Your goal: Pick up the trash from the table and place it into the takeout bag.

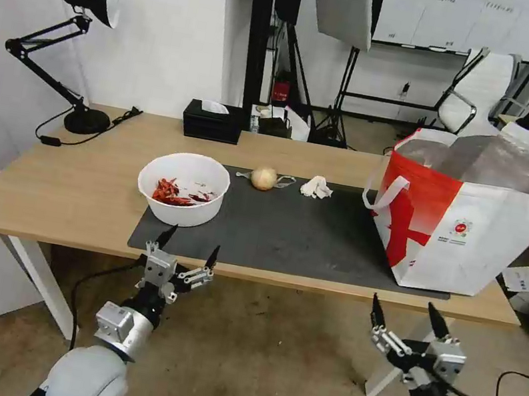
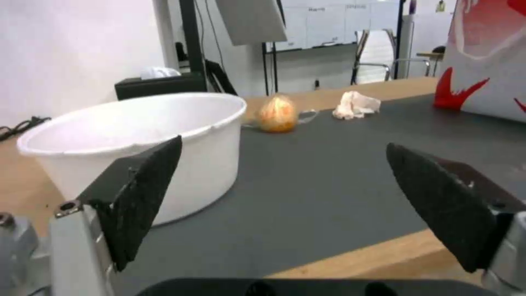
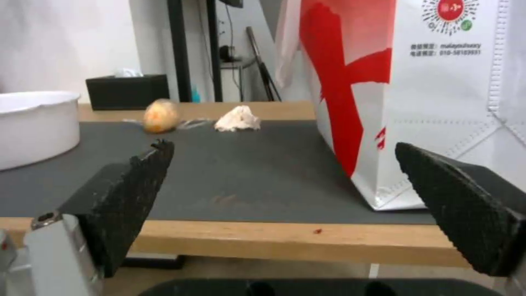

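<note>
On the light-wood table (image 1: 76,193) lies a dark grey mat (image 1: 286,229). A white round bowl (image 1: 183,188) (image 2: 137,135) (image 3: 33,123) of red chili scraps stands at the mat's left end. Right of it sit a small beige ball (image 1: 264,177) (image 2: 277,114) (image 3: 160,115) and a crumpled white tissue (image 1: 315,187) (image 2: 355,105) (image 3: 237,119). The white and red takeout bag (image 1: 472,212) (image 3: 416,94) (image 2: 487,57) stands open on the right. My left gripper (image 1: 189,249) (image 2: 285,197) hovers open at the front edge, just before the bowl. My right gripper (image 1: 410,316) (image 3: 285,205) is open before the edge, in front of the bag.
A black tissue box (image 1: 212,121) sits at the table's back edge, and a black desk lamp (image 1: 80,45) stands at the far left corner. Light stands, a chair (image 1: 478,92) and boxes crowd the room behind.
</note>
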